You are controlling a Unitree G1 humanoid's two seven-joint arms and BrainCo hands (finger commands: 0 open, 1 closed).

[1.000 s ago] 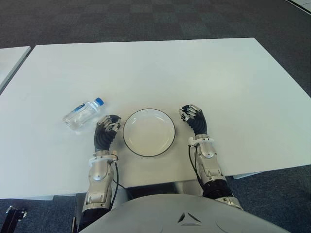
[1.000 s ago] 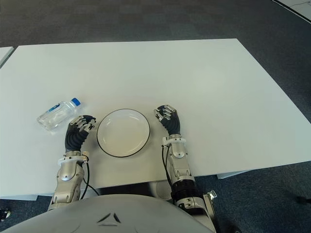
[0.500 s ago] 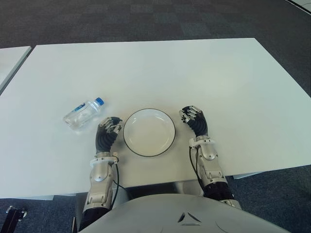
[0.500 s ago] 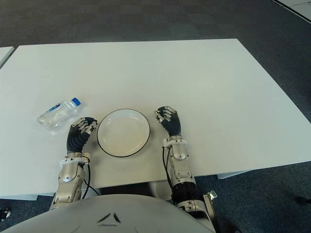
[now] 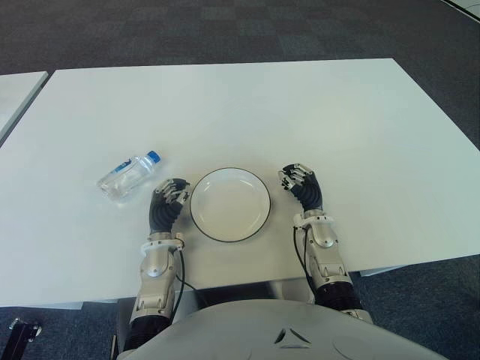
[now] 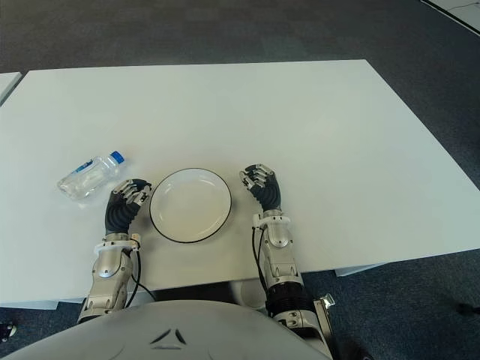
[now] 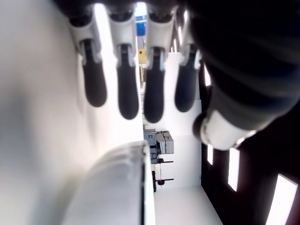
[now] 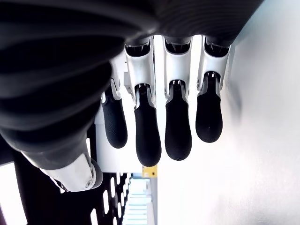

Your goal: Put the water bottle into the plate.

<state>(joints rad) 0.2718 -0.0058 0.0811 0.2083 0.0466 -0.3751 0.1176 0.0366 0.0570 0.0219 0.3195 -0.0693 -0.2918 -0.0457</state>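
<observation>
A clear water bottle (image 5: 128, 176) with a blue cap lies on its side on the white table (image 5: 247, 105), left of a round white plate (image 5: 229, 203) with a dark rim. The plate holds nothing. My left hand (image 5: 168, 200) shows between the bottle and the plate's left edge, fingers relaxed and holding nothing. In the left wrist view the plate's rim (image 7: 140, 187) shows close to the fingers (image 7: 124, 91). My right hand (image 5: 302, 185) shows just right of the plate, fingers (image 8: 176, 124) loosely curled and empty.
A second white table's corner (image 5: 19, 86) shows at the far left, across a narrow gap. Dark carpet (image 5: 225, 30) lies beyond the table's far edge. The near edge runs under both forearms.
The left hand has drifted slightly toward the plate and a little nearer me. The right hand has barely shifted. Bottle and plate have not moved.
</observation>
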